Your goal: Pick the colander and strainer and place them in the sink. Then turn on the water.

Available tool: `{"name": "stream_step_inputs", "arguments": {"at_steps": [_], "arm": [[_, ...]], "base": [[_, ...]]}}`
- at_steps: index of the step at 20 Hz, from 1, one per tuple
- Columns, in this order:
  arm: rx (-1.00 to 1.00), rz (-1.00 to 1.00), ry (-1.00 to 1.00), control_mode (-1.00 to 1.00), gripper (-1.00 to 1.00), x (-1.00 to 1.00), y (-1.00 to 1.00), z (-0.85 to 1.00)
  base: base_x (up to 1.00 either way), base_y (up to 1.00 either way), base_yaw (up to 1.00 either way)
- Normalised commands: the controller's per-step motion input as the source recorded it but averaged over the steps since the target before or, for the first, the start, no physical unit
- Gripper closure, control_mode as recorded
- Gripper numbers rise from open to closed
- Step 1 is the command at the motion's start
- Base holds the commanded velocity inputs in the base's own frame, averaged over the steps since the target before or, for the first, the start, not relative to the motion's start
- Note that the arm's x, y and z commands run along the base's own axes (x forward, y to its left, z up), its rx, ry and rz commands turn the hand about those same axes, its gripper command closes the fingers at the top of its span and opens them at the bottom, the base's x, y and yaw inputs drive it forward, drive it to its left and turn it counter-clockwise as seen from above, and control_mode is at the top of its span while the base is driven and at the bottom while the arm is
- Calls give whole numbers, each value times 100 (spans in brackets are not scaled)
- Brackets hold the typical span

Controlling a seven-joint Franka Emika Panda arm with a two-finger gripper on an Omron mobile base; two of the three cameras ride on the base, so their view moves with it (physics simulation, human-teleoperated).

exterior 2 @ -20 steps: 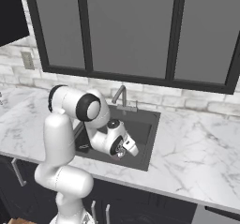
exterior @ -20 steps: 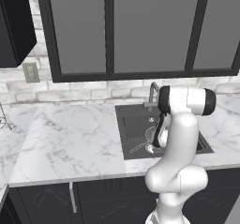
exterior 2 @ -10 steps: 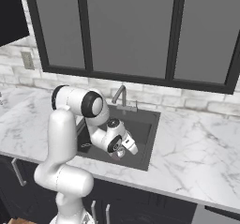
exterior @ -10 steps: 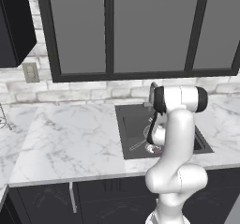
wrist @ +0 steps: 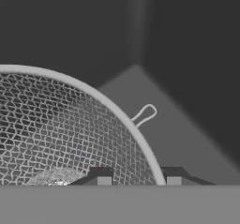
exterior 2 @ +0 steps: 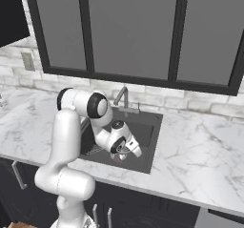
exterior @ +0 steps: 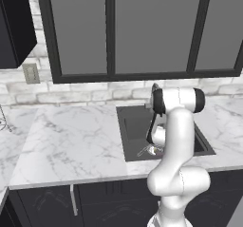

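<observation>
The strainer (wrist: pixel 61 134), a round light-grey mesh bowl with a pale rim, sits low inside the dark sink (exterior: pixel 130 126). A small wire loop (wrist: pixel 145 114) sticks out past its rim. My gripper (wrist: pixel 137 178) reaches down into the basin and straddles the rim, one fingertip (wrist: pixel 101 176) on the mesh side and the other outside, with a gap showing. From the base, the strainer (exterior 2: pixel 121 154) shows under my hand, and its thin handle (exterior: pixel 142 151) points left. The arm hides part of the colander. No water is in view at the faucet (exterior 2: pixel 121 96).
White marble counter (exterior: pixel 71 140) runs left of the sink (exterior 2: pixel 147 127) and also lies to its right (exterior 2: pixel 190 155). Dark-framed windows stand above a brick backsplash. A wall outlet (exterior: pixel 31 72) is at the far left. Dark cabinet fronts (exterior: pixel 95 202) sit below the counter.
The arm's upper joint has swung a little to the left, and the hand with the strainer has shifted slightly within the basin.
</observation>
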Motion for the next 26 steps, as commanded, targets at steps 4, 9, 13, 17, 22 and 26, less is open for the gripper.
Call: {"name": "stream_step_inputs", "arguments": {"at_steps": [4, 9, 13, 17, 22, 26], "arm": [[0, 0, 3, -100, 100, 17, -8, -34], [1, 0, 1, -100, 100, 17, -3, -37], [2, 0, 2, -100, 100, 10, 0, -50], [0, 0, 2, -100, -100, 3, 0, -54], [2, 0, 0, -100, -100, -1, -5, -23], [1, 0, -1, -100, -100, -7, -16, -1]], "base": [[0, 0, 0], [0, 0, 0], [0, 0, 0], [0, 0, 0], [0, 0, 0], [0, 0, 0]]}}
